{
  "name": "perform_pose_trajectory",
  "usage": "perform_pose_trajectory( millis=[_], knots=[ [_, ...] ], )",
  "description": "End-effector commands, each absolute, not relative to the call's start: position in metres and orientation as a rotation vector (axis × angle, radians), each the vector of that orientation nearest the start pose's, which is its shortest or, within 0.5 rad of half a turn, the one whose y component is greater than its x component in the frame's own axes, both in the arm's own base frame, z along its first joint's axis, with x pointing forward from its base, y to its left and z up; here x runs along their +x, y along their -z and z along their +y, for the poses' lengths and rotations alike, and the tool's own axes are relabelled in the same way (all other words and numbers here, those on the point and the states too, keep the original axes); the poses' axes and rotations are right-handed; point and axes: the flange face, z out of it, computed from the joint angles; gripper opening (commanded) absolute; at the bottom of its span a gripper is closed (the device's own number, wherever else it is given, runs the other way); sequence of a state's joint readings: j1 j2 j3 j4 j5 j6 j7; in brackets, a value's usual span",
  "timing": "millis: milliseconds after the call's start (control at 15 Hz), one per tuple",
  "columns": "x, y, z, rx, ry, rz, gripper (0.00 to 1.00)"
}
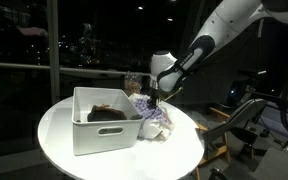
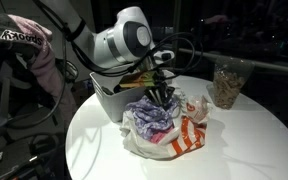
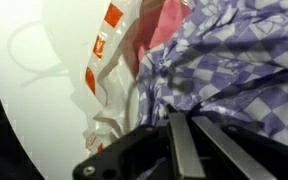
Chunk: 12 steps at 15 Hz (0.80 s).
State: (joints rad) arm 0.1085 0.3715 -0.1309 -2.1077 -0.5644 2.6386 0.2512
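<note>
Table [image 1: 56, 128]: round and white, and everything here sits on it.
Bin [image 1: 102, 132]: a white bin on the left part of the table top. An exterior view looks down into it and shows a dark garment [image 1: 109, 113] inside. From the opposite side the arm hides part of the bin [image 2: 106, 97].
Gripper [image 2: 162, 100]: pointing down at a slant just right of the bin, tips sunk into a heap of cloth.
Jaws: narrow. The wrist view shows the two fingers [image 3: 176, 140] almost together, pinching a fold of the checked cloth, with creases running out from the tips.
Checked cloth [image 2: 149, 122]: purple and white, crumpled on the table against the bin, right under the gripper.
Pink cloth [image 3: 166, 25]: clear in the wrist view, tucked beside the checks.
White plastic bag [image 2: 189, 135]: orange marks, touching the heap's right side.
Jar [image 2: 226, 85]: glass, upright, with brownish contents, well apart to the right.
</note>
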Motion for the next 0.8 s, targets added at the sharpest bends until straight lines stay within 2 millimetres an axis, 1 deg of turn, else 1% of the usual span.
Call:
perform_pose_trajectory(
  millis=[0, 200, 267, 333, 400, 600, 667, 733],
  knots=[
    [0.614, -0.214, -0.012, -3.539, 0.211, -0.273, 0.02],
    [0.618, -0.194, -0.014, -3.538, 0.123, -0.218, 0.02],
    [0.622, -0.195, -0.014, -3.560, 0.116, -0.216, 0.22],
    [0.624, -0.200, -0.014, -3.571, 0.109, -0.220, 0.32],
    [0.624, -0.213, -0.013, -3.579, 0.092, -0.242, 0.38],
    [0.624, -0.261, -0.018, -3.777, 0.059, -0.279, 0.61],
    [0.624, -0.278, -0.013, -3.812, 0.075, -0.290, 0.68],
    [0.623, -0.295, -0.007, -3.810, 0.092, -0.278, 0.76]
  ],
)
